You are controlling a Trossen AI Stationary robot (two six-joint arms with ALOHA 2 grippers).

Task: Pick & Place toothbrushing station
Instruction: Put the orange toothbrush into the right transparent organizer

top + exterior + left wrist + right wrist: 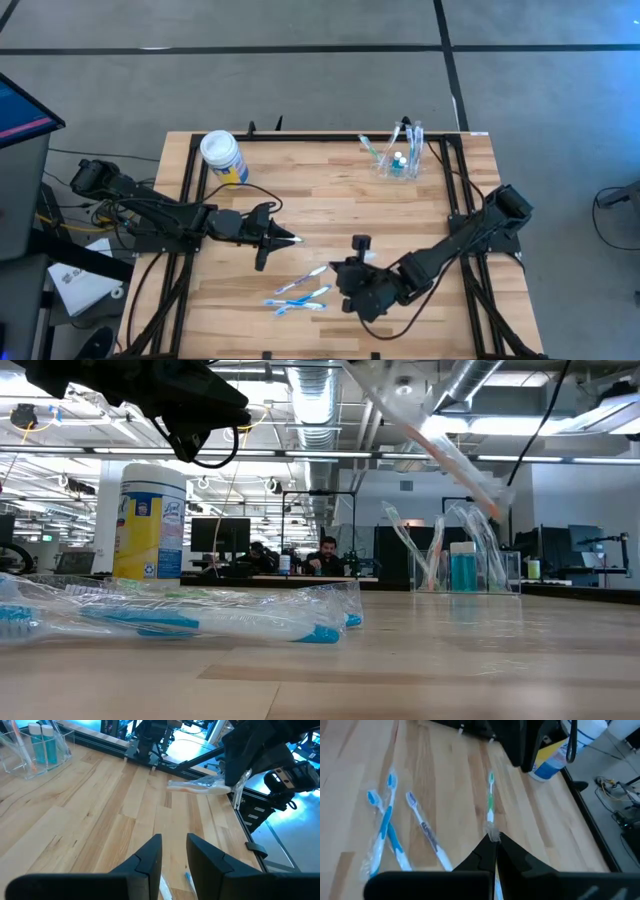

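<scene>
The toothbrushing station is a clear plastic cup holding brushes and blue tubes. It stands on its base at the table's far right and also shows in the low view and the left wrist view. Mid-table, my right gripper is shut on a wrapped toothbrush above the wood. Three more wrapped blue toothbrushes lie flat near the front edge. My left gripper hovers left of centre, open, with nothing between its fingers. My right gripper pinches the wrapped toothbrush by one end between its two shut fingertips. The fingers slant downward toward the table's far left, and the brush sticks out sideways from them, toward the table's back right. The brush is tilted and lifted clear of the table.
A white-lidded yellow-and-blue canister stands at the far left of the table. Black frame rails run along the table's sides. Bare wood lies between the loose brushes and the station.
</scene>
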